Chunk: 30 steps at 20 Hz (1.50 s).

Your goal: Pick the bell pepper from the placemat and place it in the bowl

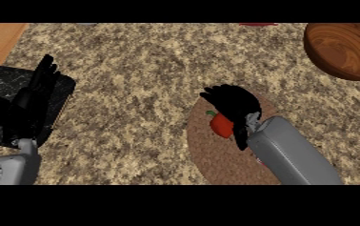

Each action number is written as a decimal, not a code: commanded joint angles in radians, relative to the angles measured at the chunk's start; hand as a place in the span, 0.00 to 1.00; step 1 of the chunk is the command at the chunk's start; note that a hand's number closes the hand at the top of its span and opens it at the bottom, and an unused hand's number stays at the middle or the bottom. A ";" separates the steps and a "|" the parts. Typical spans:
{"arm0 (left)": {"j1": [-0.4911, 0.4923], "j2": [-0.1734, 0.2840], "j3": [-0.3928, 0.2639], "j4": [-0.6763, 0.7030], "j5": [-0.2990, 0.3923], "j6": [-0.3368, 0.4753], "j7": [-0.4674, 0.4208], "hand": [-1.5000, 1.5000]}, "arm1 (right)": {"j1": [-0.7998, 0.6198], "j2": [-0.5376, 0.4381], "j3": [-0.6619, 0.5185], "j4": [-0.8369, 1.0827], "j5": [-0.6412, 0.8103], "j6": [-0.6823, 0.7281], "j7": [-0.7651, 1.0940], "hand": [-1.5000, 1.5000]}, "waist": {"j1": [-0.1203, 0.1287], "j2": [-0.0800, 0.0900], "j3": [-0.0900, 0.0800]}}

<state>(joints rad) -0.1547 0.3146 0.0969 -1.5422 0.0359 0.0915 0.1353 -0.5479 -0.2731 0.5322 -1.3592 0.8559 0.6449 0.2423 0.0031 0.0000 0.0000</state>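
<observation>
A red bell pepper (pixel 221 125) with a green stem lies on the round brown placemat (pixel 211 148) at the lower middle right. My right hand (pixel 235 103) hangs over it, fingers curled down around its top and right side, hiding part of it. The wooden bowl (pixel 336 48) sits at the upper right edge, partly cut off. My left hand (pixel 38 84) rests open at the left edge, fingers up.
A dark speckled tray or mat (pixel 63 94) lies under the left hand at the left edge. The granite counter (pixel 141 67) spreads between placemat and bowl. A strip of wood (pixel 10 36) shows at the top left corner.
</observation>
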 commanded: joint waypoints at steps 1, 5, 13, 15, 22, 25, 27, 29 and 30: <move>-0.024 -0.046 -0.020 0.040 -0.035 0.016 -0.008 0.50 | -0.043 0.042 -0.037 0.142 0.063 -0.052 -0.070 0.00 | 0.002 0.002 0.000; -0.058 0.026 0.060 0.067 0.002 -0.055 0.011 0.50 | 0.014 0.045 -0.041 0.100 0.105 -0.048 -0.085 0.00 | -0.001 0.001 0.000; 0.006 -0.006 0.054 -0.036 -0.006 -0.048 0.034 0.50 | 0.004 0.136 -0.028 0.224 0.153 -0.090 -0.170 1.00 | 0.004 0.000 0.000; -0.052 -0.050 0.003 0.041 -0.064 -0.010 0.010 0.50 | -0.077 0.142 -0.074 0.324 0.143 -0.120 -0.231 1.00 | 0.004 0.004 0.000; -0.011 -0.046 0.030 0.001 -0.057 -0.036 0.013 0.50 | -0.031 0.202 -0.091 0.300 0.225 -0.200 -0.196 1.00 | 0.001 0.000 0.000; -0.018 -0.066 0.015 -0.028 -0.062 -0.025 0.041 0.50 | -0.032 0.150 -0.137 0.252 0.243 -0.263 -0.221 1.00 | -0.001 0.000 0.000; -0.036 -0.037 0.061 0.047 -0.048 -0.033 -0.012 0.50 | -0.046 0.103 -0.262 0.261 0.193 -0.288 -0.164 1.00 | -0.012 0.003 0.000; 0.029 -0.052 0.026 -0.052 -0.047 -0.041 0.025 0.50 | -0.085 0.051 -0.388 0.296 0.157 -0.284 -0.091 1.00 | -0.002 -0.002 0.001; -0.006 -0.062 0.031 0.001 -0.068 -0.013 -0.002 0.50 | -0.119 0.029 -0.454 0.331 0.136 -0.301 -0.074 1.00 | -0.010 0.006 0.000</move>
<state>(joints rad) -0.1525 0.2624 0.1298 -1.5569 -0.0171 0.0609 0.1439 -0.6306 -0.1872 0.2390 -1.0704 1.0320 0.3889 0.0956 0.0006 -0.0005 -0.0009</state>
